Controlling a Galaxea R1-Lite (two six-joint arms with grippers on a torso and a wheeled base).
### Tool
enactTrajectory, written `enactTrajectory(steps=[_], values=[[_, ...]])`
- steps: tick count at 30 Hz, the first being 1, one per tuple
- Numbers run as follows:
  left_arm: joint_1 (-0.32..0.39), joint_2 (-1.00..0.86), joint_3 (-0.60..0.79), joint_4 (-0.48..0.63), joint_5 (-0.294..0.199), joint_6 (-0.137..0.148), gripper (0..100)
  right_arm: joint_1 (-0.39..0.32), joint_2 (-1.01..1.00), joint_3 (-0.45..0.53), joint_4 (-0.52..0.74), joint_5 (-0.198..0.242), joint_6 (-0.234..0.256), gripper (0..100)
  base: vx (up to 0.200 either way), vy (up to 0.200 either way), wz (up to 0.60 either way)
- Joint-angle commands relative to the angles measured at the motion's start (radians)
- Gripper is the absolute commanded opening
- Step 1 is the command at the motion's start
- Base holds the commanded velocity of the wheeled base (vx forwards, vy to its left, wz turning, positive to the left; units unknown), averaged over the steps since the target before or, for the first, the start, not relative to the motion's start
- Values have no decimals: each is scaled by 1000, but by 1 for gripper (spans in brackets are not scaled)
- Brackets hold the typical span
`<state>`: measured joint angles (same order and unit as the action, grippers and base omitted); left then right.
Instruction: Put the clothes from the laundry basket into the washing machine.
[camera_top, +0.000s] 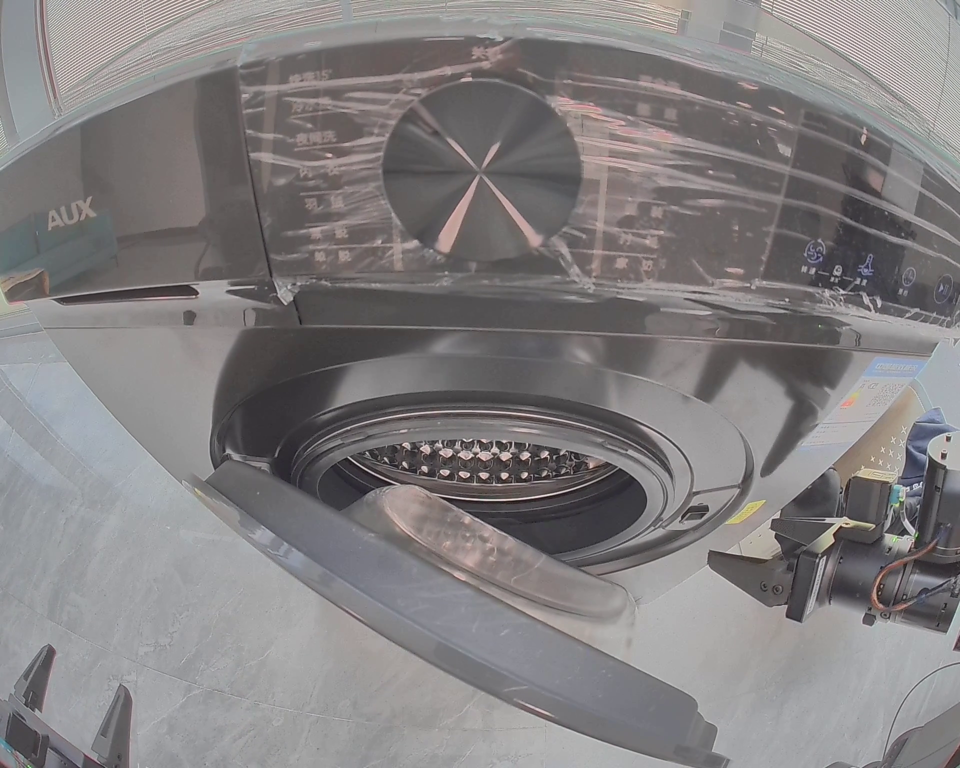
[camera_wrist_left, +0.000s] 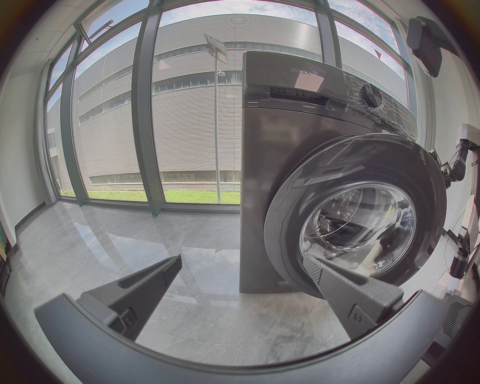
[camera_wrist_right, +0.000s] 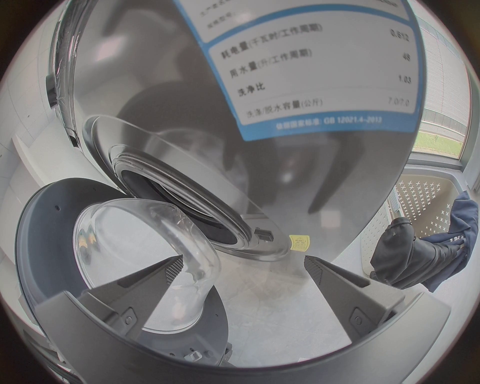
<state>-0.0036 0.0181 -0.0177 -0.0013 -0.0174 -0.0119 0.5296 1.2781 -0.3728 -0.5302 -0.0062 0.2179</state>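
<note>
Left gripper (camera_wrist_left: 240, 265) and right gripper (camera_wrist_right: 242, 262) both spread wide, empty.
Right arm level, pointing left, right of the washer (camera_top: 480, 330) with its open door (camera_top: 450, 620); left low, near left. Clothes (camera_wrist_right: 400, 255) drape the basket (camera_wrist_right: 425, 197), far right.

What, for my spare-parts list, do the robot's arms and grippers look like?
Both the left gripper and right gripper are dark grey, with tapering wedge fingers ribbed at the tips. The right arm is black, with a brown cable.
</note>
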Motion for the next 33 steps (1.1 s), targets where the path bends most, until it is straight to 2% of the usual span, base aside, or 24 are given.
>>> enactTrajectory(steps=[1,9,22,33], values=[[1,-15,18,0,-1,0,100,-8,-8,9,1,0,0,100,-200,0,0],[1,-15,18,0,-1,0,100,-8,-9,43,-2,0,-2,100,-200,0,0],[1,-15,18,0,-1,0,100,-10,-13,29,-8,2,-5,100,-200,0,0],[1,-15,18,0,1,1,100,-10,-69,28,4,3,-8,100,0,0,0]])
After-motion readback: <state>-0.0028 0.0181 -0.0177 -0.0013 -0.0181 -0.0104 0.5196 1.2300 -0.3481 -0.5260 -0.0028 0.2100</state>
